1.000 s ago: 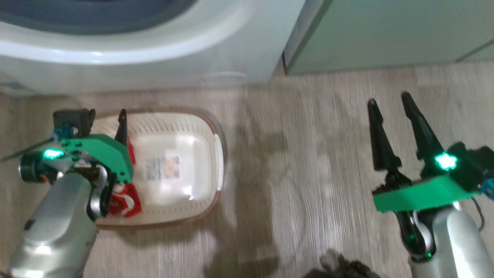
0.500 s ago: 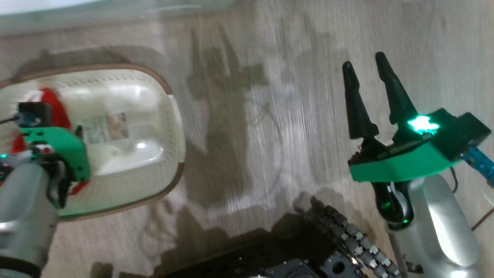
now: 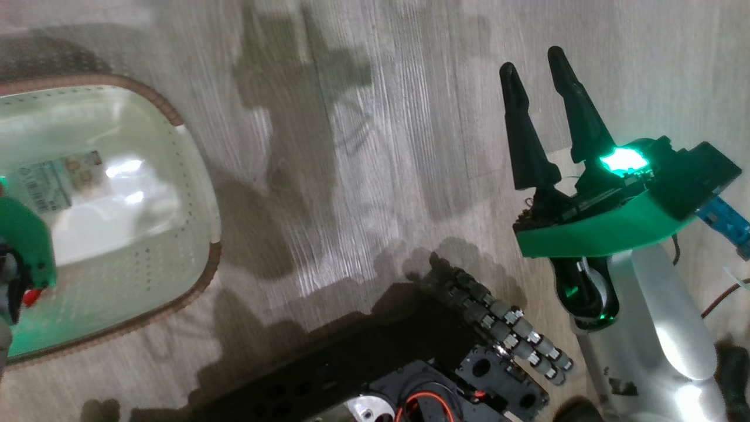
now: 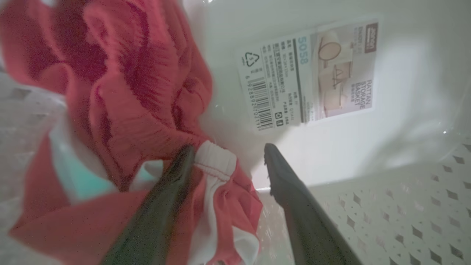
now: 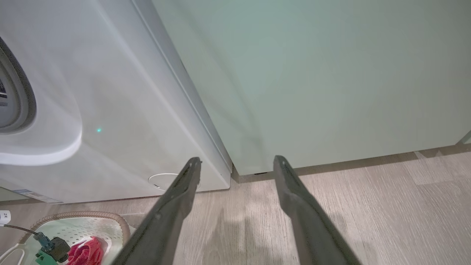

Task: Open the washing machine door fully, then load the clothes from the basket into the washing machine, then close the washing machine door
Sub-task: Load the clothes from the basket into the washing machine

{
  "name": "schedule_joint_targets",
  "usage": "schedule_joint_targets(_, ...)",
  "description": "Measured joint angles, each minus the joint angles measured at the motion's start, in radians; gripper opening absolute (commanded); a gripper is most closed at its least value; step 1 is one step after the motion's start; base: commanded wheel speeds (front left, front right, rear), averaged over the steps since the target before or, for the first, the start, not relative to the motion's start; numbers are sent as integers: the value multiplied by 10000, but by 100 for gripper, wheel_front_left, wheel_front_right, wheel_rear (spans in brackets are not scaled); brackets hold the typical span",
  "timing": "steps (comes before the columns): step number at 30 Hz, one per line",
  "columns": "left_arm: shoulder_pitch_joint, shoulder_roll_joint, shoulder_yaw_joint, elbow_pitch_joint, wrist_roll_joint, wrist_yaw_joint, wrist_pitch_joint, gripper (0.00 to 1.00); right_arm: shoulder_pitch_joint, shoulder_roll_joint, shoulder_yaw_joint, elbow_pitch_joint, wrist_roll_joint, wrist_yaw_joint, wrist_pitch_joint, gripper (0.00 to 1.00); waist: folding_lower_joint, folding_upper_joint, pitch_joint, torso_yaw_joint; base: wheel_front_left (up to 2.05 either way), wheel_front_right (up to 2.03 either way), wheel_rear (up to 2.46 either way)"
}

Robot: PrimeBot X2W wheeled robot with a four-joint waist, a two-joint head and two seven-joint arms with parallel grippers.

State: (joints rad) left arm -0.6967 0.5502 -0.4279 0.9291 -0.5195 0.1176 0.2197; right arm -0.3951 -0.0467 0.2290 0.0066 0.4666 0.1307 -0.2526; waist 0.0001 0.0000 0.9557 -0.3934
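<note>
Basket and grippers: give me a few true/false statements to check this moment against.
1. The left gripper is open, fingers down in the basket at the clothes. True.
2. The right gripper holds a red garment. False: it is open and empty over the floor.
3. The basket holds nothing but its sticker label. False: red and white clothes lie beside the label.
4. The basket stands on the floor in front of the washing machine. True.

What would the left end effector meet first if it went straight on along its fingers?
Probably the clothes, bunched at the left end effector's fingertips; then the basket floor. Depth is unclear.
</note>
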Motion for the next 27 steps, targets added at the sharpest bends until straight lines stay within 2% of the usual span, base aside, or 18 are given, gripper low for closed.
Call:
schedule_joint_targets(8,-1,284,71,13,-186,115,512,100,-43,4,117,-92,132,0,0,100,-1,0,442,-288,0,0,0)
schedule_joint_targets(9,-1,291,69,8,-186,171,539,81,-43,4,121,-111,148,0,0,100,-1,0,470,-310,0,0,0)
schedule_joint_targets(11,-2,291,71,-17,-188,194,677,0,-42,4,119,-125,173,0,0,100,-1,0,493,-318,0,0,0)
schedule_joint_targets(19,-33,102,71,-221,-360,454,698,0,-43,4,42,-94,90,0,0,100,-1,0,131,-152,0,0,0)
schedule_joint_targets(27,360,-589,169,-1114,-640,535,-688,0,58,2,-485,-54,-309,0,0,100,-2,0,-817,288,0,0,0)
